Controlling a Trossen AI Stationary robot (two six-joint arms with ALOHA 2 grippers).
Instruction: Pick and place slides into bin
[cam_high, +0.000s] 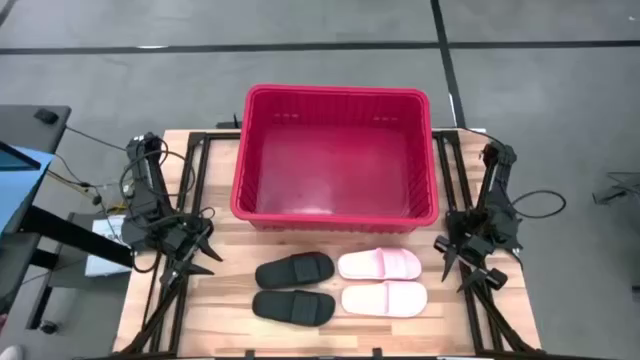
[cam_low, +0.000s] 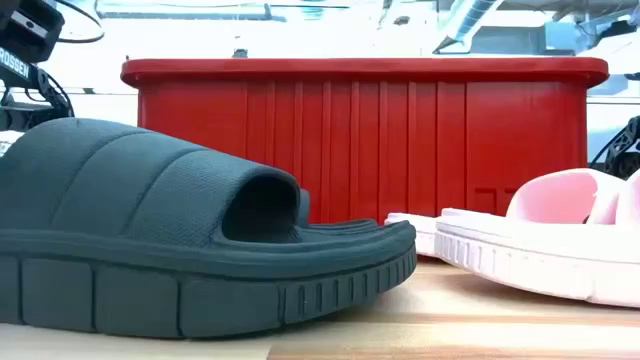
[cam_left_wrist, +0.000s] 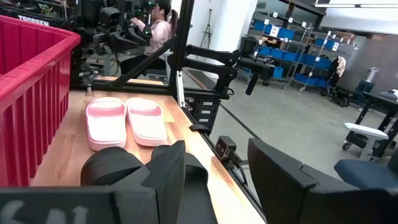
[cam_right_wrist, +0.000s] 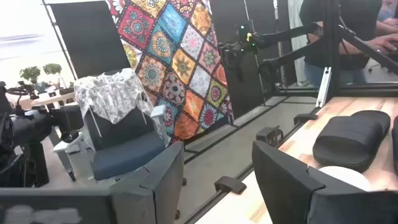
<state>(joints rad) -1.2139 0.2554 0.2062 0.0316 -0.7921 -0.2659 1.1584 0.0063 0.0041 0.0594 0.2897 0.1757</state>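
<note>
Black and pale pink, the four slides lie in a tight block on the wooden worktop just in front of the bin: two black slides on the left, two pink slides on the right, pairs side by side and nearly touching. That crowding is the risk: fingers reaching for one could nudge its neighbour, or pinch the soft strap and let it slip. The left gripper and right gripper wait at the worktop's edges, fingers part open and empty. Partial white lettering, "ROSSEN", shows on an arm in the low view.

Glossy plastic bin, wooden table
</note>
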